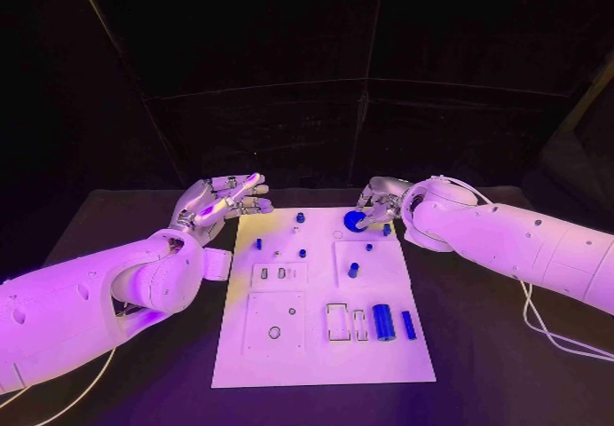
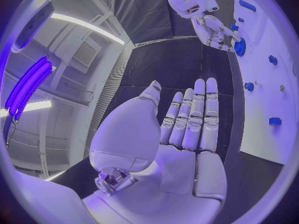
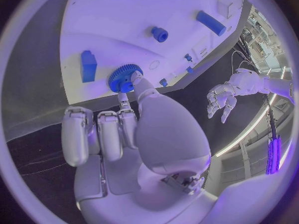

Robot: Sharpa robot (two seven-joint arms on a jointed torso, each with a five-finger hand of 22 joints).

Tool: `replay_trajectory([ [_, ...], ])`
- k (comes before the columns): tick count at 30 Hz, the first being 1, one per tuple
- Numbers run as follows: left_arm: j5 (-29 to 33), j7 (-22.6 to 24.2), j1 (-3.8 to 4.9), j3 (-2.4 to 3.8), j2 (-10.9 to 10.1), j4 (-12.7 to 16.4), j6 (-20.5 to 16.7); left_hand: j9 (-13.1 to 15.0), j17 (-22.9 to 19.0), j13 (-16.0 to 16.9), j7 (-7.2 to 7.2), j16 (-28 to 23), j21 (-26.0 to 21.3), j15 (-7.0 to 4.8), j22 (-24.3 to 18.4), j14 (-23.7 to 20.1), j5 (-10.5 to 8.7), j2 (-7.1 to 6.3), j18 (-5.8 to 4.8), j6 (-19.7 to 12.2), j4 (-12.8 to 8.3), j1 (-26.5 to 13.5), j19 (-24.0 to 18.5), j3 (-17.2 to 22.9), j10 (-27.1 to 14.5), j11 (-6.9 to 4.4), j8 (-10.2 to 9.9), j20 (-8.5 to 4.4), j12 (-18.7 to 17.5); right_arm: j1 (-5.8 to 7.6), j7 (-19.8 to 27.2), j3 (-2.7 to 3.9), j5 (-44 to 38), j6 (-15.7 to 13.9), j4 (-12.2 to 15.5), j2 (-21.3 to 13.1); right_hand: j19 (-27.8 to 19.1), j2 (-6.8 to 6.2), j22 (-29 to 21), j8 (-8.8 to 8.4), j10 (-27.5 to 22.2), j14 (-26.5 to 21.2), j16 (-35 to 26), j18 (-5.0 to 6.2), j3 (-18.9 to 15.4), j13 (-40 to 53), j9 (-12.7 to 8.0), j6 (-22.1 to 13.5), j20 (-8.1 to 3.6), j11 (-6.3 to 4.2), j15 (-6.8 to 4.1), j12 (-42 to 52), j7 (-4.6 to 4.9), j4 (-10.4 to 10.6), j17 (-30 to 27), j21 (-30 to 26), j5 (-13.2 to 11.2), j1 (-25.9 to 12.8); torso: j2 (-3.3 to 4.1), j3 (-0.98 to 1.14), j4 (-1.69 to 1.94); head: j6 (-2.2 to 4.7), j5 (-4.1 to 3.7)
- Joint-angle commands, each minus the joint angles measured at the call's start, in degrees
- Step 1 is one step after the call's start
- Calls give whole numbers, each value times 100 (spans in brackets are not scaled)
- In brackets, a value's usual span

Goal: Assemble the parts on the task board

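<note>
R hand (image 1: 375,209) pinches small blue toothed plastic gear (image 3: 122,79) at far end of white rectangular task board (image 1: 320,355), w/ gear touching board. L hand (image 1: 220,202) empty, fingers spread, beside board. Step: seating gear; next prob needs alignment over its peg, then press down.

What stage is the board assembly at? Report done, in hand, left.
Done: several small blue parts stand in the task board. In hand: the right hand pinches a blue gear at the board's far end; the left hand is open. Left: the blue cylinder lies loose.
</note>
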Motion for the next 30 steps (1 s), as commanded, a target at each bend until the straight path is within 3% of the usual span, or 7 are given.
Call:
replay_trajectory([
  [1, -31, 18, 8, 5, 5, 4, 76, -7, 6, -6, 53, -9, -34, 6, -6, -35, -34, 14, 73, 43, -39, 31, 37, 3, 25, 12, -22, 15, -30, -16, 62, -10, -261, -165, 15, 3, 112, 122, 573, 98, 91, 435, 38, -106, 117, 753, 35, 206, -44, -26, -75, 68, -69, -52, 679, 40, -34, 72, 0, 1, -5, 1, 0],
  [10, -31, 6, 8, 5, 1, 11, 86, -6, 9, -5, 52, -16, -38, 6, -9, -35, -33, 18, 73, 47, -42, 33, 37, 0, 30, 11, -25, 16, -34, -41, 130, -10, -626, -750, 193, -39, 209, 131, 747, 130, 261, 449, 63, -143, 345, 970, 45, 488, -137, -127, -167, 242, -180, -155, 747, 109, 168, 19, 1, 0, 5, 12, -13],
  [17, -31, 2, 8, 5, -14, 13, 91, -6, 9, -5, 52, -16, -38, 6, -9, -35, -33, 18, 73, 47, -42, 33, 37, 0, 30, 11, -25, 16, -34, -51, 72, -9, -743, -1077, 672, -180, 226, 62, 776, 52, 263, 454, 70, -150, 415, 974, 20, 483, -155, -128, -173, 237, -173, -163, 765, 121, 266, -103, -6, -5, -10, 28, 5],
  [21, -31, 0, 8, 5, -20, 17, 94, -6, 9, -5, 52, -16, -38, 6, -9, -35, -33, 18, 73, 47, -42, 33, 37, 0, 30, 11, -25, 16, -34, -50, -48, -7, -927, -1223, 997, -219, 239, 18, 800, 19, 269, 456, 74, -155, 427, 983, 10, 484, -154, -123, -168, 242, -169, -150, 775, 130, 241, -179, -2, -8, -2, 39, -2],
  [25, -31, -2, 8, 5, -21, 19, 98, -6, 9, -5, 52, -16, -38, 6, -9, -35, -33, 18, 73, 47, -42, 33, 37, 0, 30, 11, -25, 16, -34, -48, -165, -6, -1159, -1286, 1120, -78, 247, 5, 816, 3, 273, 457, 75, -158, 440, 988, 7, 491, -153, -122, -167, 244, -168, -143, 779, 136, 212, -213, 3, -3, 3, 55, 14],
  [30, -31, -5, 9, 5, -10, 9, 102, -6, 9, -5, 52, -16, -38, 6, -9, -35, -33, 18, 73, 47, -42, 33, 37, 0, 30, 11, -25, 16, -34, -47, -229, -36, -1348, -1289, 999, 293, 250, 3, 821, -3, 271, 457, 75, -159, 448, 985, 5, 492, -152, -122, -167, 241, -169, -142, 779, 138, 201, -221, 11, 1, 15, 40, 37],
])
